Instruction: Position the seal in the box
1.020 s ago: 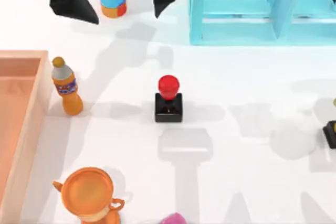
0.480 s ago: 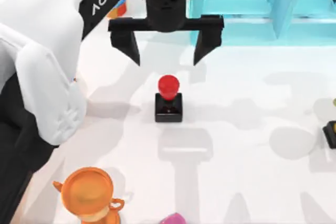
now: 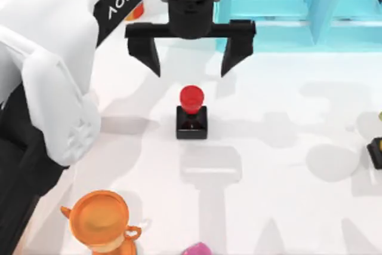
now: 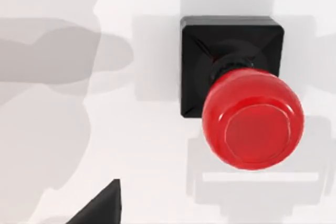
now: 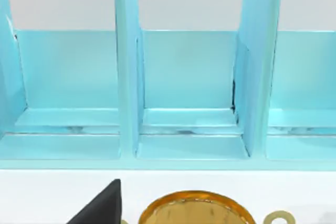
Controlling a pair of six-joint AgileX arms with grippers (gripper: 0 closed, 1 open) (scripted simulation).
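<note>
Spread wide, my left gripper (image 3: 190, 63) hangs above the white table (image 3: 286, 165); the black-based, red-knobbed seal (image 3: 191, 114) stands upright just below the gap between the jaws, untouched.

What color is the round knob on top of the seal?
Glossy red, on a black square base. The seal shows best in the left wrist view.

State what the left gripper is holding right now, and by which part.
Nothing is held. The left gripper hangs open above the table, its fingers spread wide and clear of the seal, which stands upright on its own.
</note>
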